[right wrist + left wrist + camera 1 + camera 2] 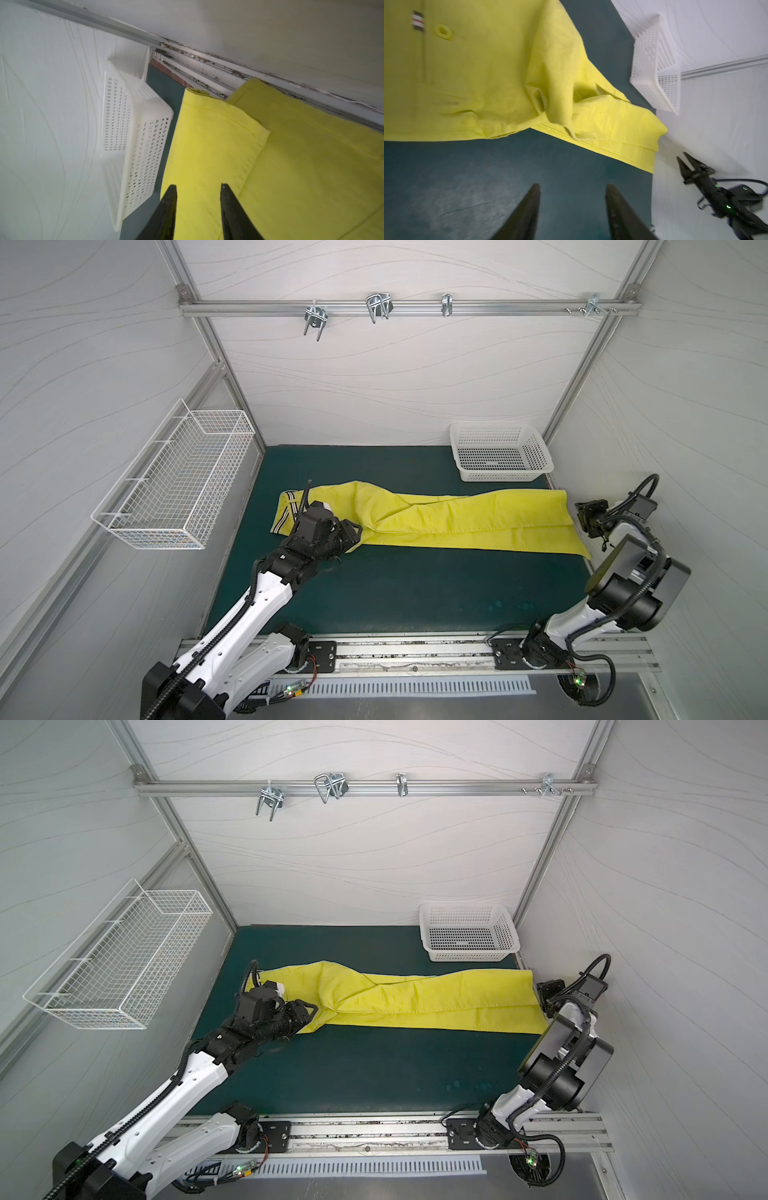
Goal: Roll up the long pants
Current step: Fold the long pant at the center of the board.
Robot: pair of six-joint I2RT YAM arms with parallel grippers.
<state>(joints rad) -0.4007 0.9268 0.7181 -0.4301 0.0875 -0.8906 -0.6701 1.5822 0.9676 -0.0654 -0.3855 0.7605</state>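
Observation:
The long pants (pixel 457 514) (pixel 415 998) lie flat across the green mat (pixel 395 589). Their striped waistband (pixel 286 516) is at the left and the leg cuffs (pixel 226 116) reach the mat's right edge. The legs overlap, with a bunched fold near the crotch (pixel 560 99). My left gripper (pixel 353 531) (pixel 572 186) is open at the front edge of the hip area, with only bare mat between its fingers. My right gripper (pixel 582 516) (pixel 198 186) is open at the cuff end, its fingers spread just over the yellow fabric, gripping nothing.
A white plastic basket (pixel 500 454) stands at the back right corner, close to the cuffs. A wire basket (pixel 174 481) hangs on the left wall. Metal hooks (pixel 378 306) hang from the back rail. The side walls stand close to both arms.

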